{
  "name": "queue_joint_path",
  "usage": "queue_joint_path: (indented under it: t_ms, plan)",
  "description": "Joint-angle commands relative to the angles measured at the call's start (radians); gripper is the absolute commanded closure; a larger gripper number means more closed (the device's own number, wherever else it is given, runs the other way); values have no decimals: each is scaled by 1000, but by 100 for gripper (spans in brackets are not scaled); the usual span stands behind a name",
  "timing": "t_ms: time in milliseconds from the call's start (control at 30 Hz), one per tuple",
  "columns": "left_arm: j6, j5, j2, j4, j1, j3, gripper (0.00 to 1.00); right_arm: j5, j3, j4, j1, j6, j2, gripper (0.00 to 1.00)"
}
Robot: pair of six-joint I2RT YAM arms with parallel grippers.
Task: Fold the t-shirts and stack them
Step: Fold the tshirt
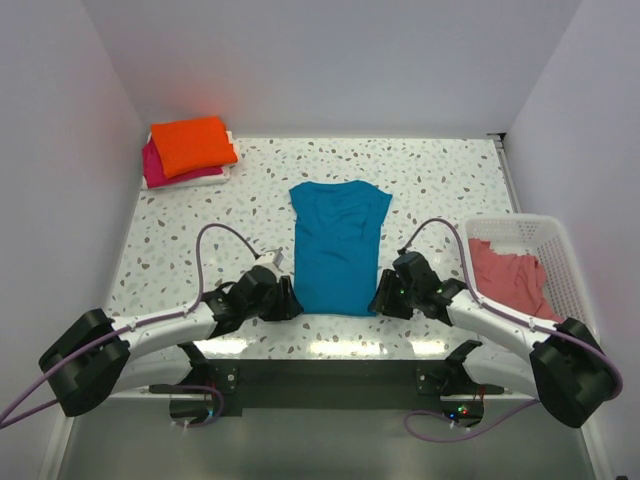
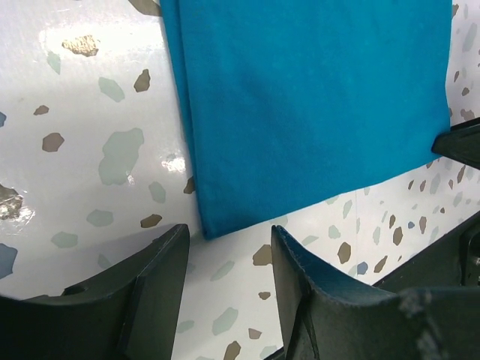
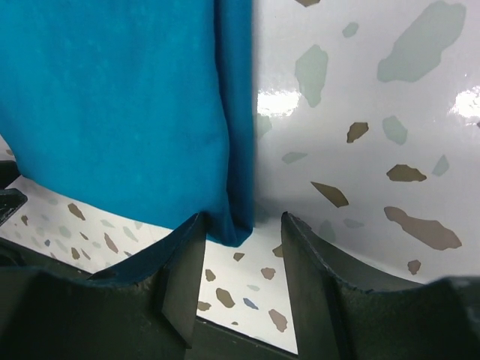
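The teal t-shirt [image 1: 335,250] lies flat at the centre of the counter [image 1: 170,220], forming a long, narrow shape. Its collar end points away from the arm bases and its hem lies along the near edge. The cloth is creased near the collar and smooth toward the hem. The left jaws are at the near left corner of the hem. In the left wrist view they stand moderately apart, and the hem corner lies on the counter just ahead of the gap, level with the fingertips [image 2: 171,251]. No cloth is clamped. The right jaws are at the near right corner of the hem. In the right wrist view they also stand moderately apart, and the hem corner, which shows a doubled layer along its side edge, reaches into the mouth of the gap between the fingertips [image 3: 187,247]. The jaws are not closed on it. Whether either set of fingertips touches the cloth cannot be determined. The orange t-shirt [image 1: 190,143] is folded and rests on top of the folded magenta t-shirt [image 1: 160,172] at the far left corner of the counter. The salmon t-shirt [image 1: 505,275] lies crumpled inside the white mesh basket [image 1: 515,221] at the right edge of the counter, beside the right arm.
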Motion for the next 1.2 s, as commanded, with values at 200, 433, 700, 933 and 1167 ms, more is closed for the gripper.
queue_joint_path:
  t_ms: [200,433,700,933,1167]
  plan:
    - [1,-1,59,1,7,-52,48,-22,-66,100,20,66,6,52]
    - [2,1,90,43,5,-73,53,-6,-73,141,56,88,65,60]
    - [25,19,133,84,-10,-81,88,24,-90,88,57,74,28,93]
    - [16,10,31,-10,-60,-61,100,20,-60,-18,82,-4,-41,100]
    - [-56,-82,-196,-209,-217,-44,100,132,-26,-155,290,8,-202,100]
